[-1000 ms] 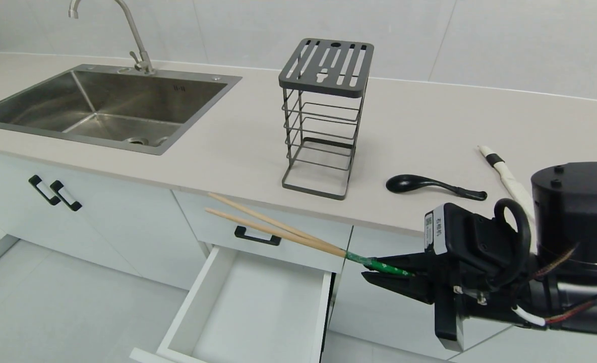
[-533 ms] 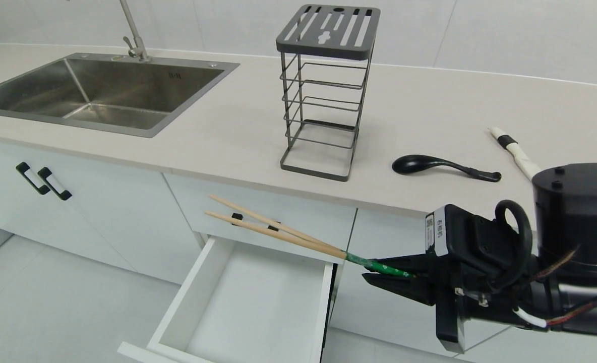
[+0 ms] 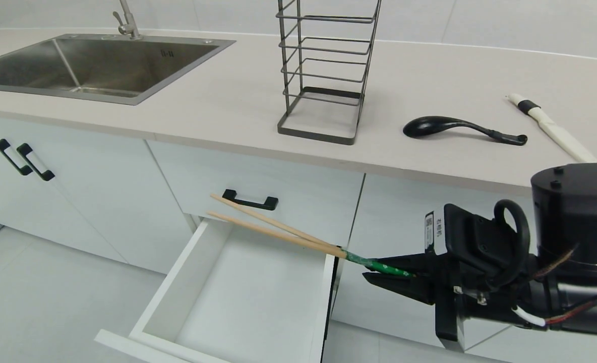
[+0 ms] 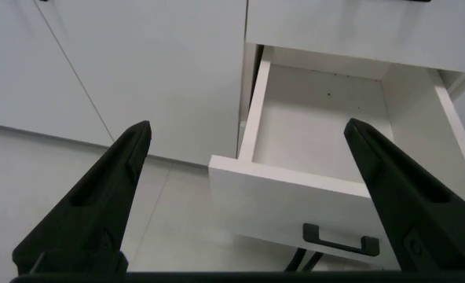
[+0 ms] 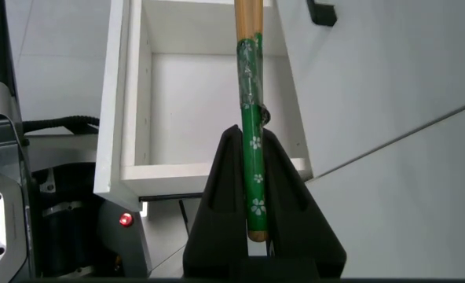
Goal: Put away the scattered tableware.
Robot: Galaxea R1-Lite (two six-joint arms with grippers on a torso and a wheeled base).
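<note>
The pair of light wooden chopsticks (image 3: 288, 234) has bare, pale tan shafts and handle ends wrapped in green with small white flowers (image 5: 252, 157). The right gripper (image 3: 379, 269) is closed on that green end, its two black fingers pressed against either side of the pair in the right wrist view (image 5: 252, 137). The chopsticks are held nearly level below the edge of the desk (image 3: 218, 116), pointing toward the robot's left. Their thin tips spread slightly apart, while the green ends lie together in the grip. The shafts reach over the pulled-out white drawer (image 3: 165, 290), whose inside is plain white (image 5: 111, 118).

The left gripper (image 4: 248, 130) is open, with its black fingers spread wide, and it hangs over the floor facing the front of the same drawer (image 4: 295, 196).

On the desk a glossy black spoon with a curved handle (image 3: 429, 126) lies near a long white utensil with a black band (image 3: 550, 126). A dark wire rack (image 3: 338, 93) stands between the spoon and the stainless steel sink (image 3: 102, 55).
</note>
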